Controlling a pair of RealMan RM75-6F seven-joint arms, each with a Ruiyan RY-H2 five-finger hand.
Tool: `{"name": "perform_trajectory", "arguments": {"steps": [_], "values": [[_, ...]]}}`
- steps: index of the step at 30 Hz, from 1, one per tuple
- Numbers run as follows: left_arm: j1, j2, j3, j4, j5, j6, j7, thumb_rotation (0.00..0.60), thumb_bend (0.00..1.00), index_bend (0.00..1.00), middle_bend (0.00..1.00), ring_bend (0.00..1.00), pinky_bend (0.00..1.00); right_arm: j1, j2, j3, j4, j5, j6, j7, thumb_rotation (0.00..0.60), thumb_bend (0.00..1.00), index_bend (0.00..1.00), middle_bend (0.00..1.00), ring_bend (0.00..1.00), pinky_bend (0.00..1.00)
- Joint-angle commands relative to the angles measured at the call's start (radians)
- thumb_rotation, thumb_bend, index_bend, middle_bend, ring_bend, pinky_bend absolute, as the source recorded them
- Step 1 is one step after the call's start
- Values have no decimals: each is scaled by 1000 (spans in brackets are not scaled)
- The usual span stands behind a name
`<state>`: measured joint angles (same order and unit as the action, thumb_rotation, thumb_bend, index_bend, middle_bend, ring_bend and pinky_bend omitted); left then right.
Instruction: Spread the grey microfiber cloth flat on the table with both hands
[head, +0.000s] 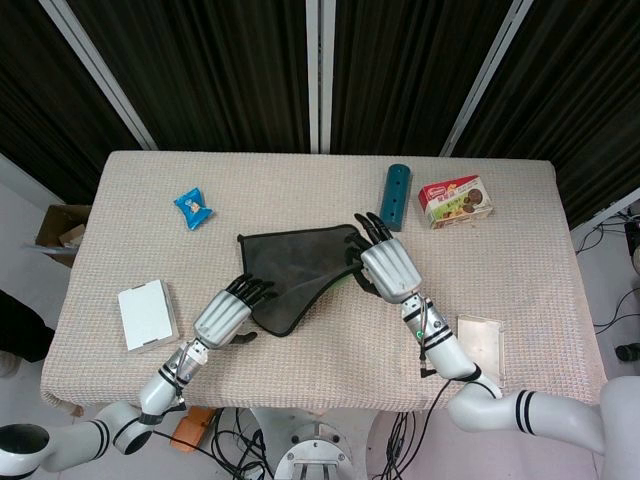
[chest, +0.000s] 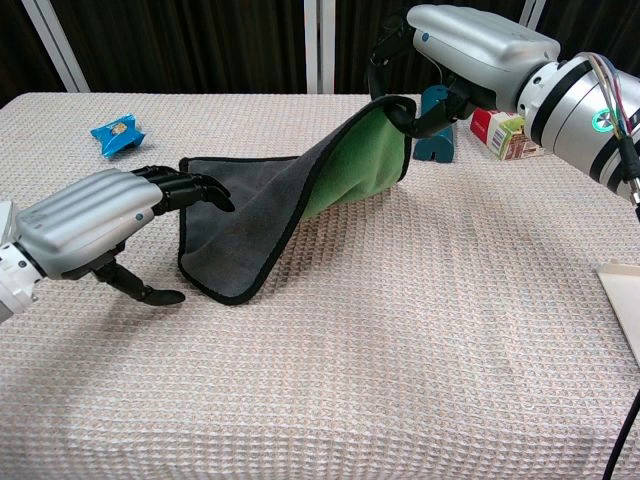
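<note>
The grey microfiber cloth (head: 290, 265) (chest: 250, 220) lies at the table's middle, partly folded, and its green underside shows where it is raised. My right hand (head: 388, 268) (chest: 470, 50) grips the cloth's right corner and holds it up off the table, so the fabric hangs in a slope down to the left. My left hand (head: 222, 318) (chest: 90, 225) is low at the cloth's left edge. Its fingers (chest: 185, 190) are stretched out and touch that edge, the thumb is spread below, and it holds nothing.
A blue snack packet (head: 193, 208) (chest: 117, 132) lies at the back left. A teal cylinder (head: 396, 190) (chest: 436, 125) and a red-and-green box (head: 455, 201) (chest: 500, 135) sit behind the right hand. There is a white box (head: 146, 315) at front left and a flat pale tray (head: 482, 345) at front right.
</note>
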<state>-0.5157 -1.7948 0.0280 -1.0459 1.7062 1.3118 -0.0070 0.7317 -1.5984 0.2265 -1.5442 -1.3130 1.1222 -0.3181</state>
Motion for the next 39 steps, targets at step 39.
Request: {"name": "perform_trajectory", "arguments": {"steps": [39], "values": [[-15, -341, -34, 452, -8, 257, -526, 600, 205, 435, 269, 223, 188, 48, -30, 48, 38, 70, -42, 27, 600, 494, 740, 287, 7, 22]]}}
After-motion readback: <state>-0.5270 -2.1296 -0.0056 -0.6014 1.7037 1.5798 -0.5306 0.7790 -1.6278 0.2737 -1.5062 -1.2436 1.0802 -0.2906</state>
